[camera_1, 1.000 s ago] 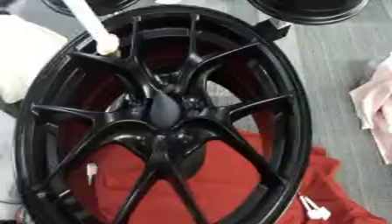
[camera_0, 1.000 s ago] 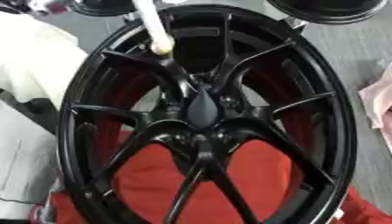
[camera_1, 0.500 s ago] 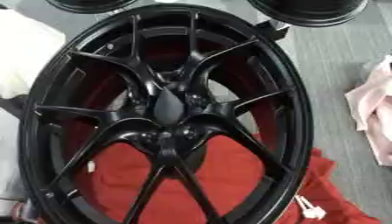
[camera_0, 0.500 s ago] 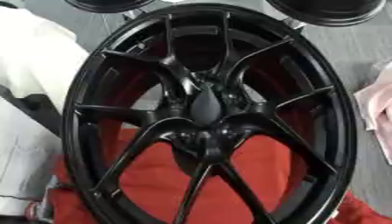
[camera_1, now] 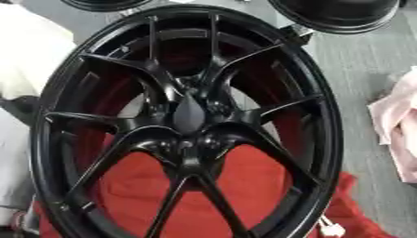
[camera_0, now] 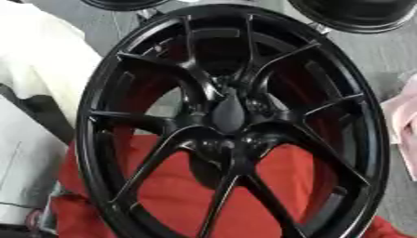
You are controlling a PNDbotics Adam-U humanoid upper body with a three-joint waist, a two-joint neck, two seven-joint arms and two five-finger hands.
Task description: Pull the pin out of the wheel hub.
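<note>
The black wheel hub [camera_0: 232, 123] filled the view, lying on a red cloth [camera_1: 244, 181] on the grey floor [camera_1: 358, 69]. No pin showed in it, so the pull looked finished. Neither hand was in view, so their state could not be told. A pink cloth [camera_1: 399, 135] crowded the hub's right side.

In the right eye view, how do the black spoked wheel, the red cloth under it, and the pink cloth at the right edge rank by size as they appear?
1. Black spoked wheel: fills most of the view.
2. Red cloth: smaller as seen, though the wheel hides much of it.
3. Pink cloth: smallest, but cut off by the right edge, so its full size is unsure.
</note>
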